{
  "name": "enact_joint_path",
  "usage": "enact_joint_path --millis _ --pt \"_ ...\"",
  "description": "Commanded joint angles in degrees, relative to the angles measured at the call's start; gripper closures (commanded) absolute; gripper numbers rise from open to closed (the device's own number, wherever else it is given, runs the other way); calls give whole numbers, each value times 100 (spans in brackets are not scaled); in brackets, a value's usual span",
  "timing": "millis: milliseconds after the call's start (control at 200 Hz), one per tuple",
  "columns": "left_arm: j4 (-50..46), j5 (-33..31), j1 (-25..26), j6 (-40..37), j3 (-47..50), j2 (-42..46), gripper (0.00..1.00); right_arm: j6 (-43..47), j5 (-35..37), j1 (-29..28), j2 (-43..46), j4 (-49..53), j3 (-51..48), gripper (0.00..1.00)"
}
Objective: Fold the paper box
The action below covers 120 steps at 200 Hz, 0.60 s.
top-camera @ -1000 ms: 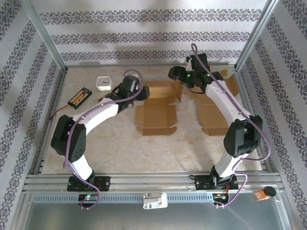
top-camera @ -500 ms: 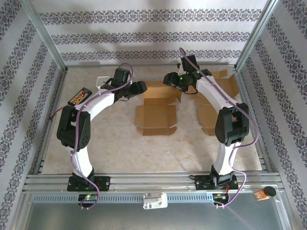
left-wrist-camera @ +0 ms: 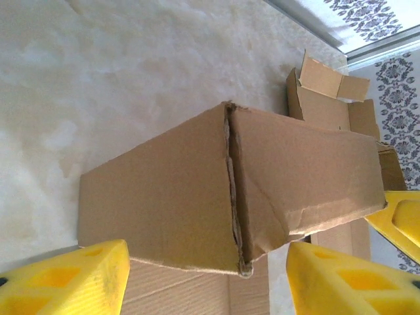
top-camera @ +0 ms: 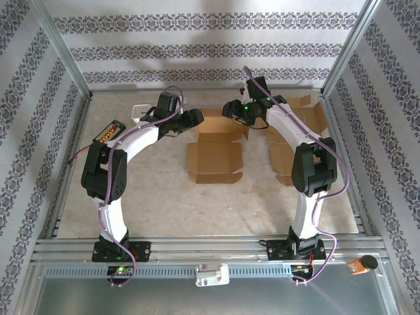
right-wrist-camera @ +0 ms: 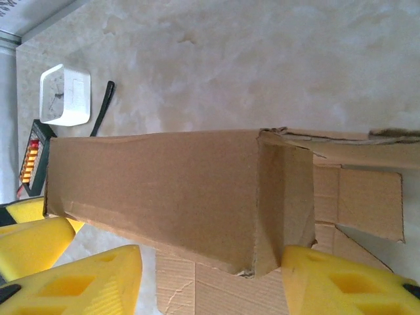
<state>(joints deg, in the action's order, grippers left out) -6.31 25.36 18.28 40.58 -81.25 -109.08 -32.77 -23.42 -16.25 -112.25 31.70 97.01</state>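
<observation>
At the far middle of the tabletop (top-camera: 164,197): paper box (top-camera: 214,156), front panel lying flat, rear part folded up into a wall. Flanked at that raised end by left fingers (left-wrist-camera: 72,279) and right fingers (right-wrist-camera: 348,282), each pair spread astride a cardboard corner. Cannot tell whether pressing on it or merely around it. Off to the right, flat on the tabletop, second cardboard blank (top-camera: 289,161).

A white square block (top-camera: 140,110) lies near a black orange-buttoned device (top-camera: 109,132).
</observation>
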Motion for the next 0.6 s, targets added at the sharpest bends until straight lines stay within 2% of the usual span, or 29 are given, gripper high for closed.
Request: enact_joint_path --millis 0,105,310,595 --pt "262 -425 -47 -125 105 441 32 -10 101 64 77 -157 -67 40" --pt "57 -749 -67 -155 -106 375 31 -102 21 150 27 -252 -58 40" --pt "-20 -569 -68 -48 -501 -57 31 -137 -198 101 -178 -270 111 42" --pt "145 -201 -58 122 -543 -341 46 -220 -289 27 -270 -437 57 52"
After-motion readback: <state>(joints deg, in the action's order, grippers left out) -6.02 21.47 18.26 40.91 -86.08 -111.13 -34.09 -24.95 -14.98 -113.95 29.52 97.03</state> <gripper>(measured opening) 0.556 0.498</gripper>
